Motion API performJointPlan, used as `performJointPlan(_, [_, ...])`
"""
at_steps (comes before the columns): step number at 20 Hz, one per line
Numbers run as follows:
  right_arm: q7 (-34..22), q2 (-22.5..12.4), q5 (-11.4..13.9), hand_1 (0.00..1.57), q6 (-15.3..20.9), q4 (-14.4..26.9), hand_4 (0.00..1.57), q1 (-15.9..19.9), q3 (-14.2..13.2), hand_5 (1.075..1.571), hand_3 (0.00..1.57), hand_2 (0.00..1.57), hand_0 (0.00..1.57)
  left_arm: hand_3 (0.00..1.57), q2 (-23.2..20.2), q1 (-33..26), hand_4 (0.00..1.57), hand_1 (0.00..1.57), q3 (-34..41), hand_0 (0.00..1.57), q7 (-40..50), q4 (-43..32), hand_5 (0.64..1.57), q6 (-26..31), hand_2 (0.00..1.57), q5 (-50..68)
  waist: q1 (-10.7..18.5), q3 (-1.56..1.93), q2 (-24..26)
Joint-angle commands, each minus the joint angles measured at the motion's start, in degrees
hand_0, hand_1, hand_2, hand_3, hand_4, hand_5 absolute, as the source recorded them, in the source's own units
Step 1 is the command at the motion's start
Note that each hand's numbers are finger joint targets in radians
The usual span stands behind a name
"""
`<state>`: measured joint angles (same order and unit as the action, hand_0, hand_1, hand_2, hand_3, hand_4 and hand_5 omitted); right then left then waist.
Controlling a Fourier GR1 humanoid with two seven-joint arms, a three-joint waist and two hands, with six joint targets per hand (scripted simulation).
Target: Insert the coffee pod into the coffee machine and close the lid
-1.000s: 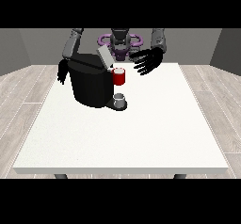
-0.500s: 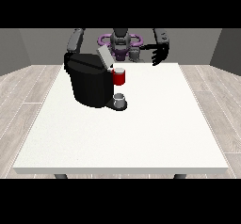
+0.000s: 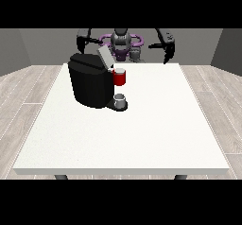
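Lid [image 3: 104, 57] up on coffee machine [image 3: 90, 80], 10 o'clock on surface [image 3: 142, 134]. Both robot hands raised, finger state unreadable. Pod not plainly visible: risk of lid closing on empty chamber.

One coffee machine [image 3: 92, 81], one table [image 3: 142, 134], two hands [image 3: 166, 54].

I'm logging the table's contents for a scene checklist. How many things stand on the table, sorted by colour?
Black: 1, the coffee machine, its grey lid raised.
Red: 1, a red thing at the machine.
Grey: 1, a grey thing on the machine's base; I cannot tell whether it is the pod.
Total: 3.
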<state>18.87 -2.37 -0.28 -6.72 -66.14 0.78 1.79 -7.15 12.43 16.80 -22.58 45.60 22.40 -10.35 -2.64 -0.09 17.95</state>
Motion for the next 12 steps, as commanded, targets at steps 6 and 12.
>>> performJointPlan(6, [-7.56,2.33,3.68,0.00,7.00,-19.87,0.17,-0.53,11.65,1.571,0.00,0.00,0.00,0.00,-0.75,-5.62,0.22,0.00,0.63,0.00,1.68,2.19,1.571,1.30,0.00,2.22,-1.89,0.07,3.08])
performJointPlan(12, [-10.68,-0.51,6.29,0.00,6.71,-30.98,0.44,-0.11,11.05,1.571,0.00,0.00,0.00,0.00,-1.60,-6.37,0.22,0.00,1.11,0.00,-3.25,6.67,1.571,2.91,0.00,5.87,-0.40,0.08,-6.20])
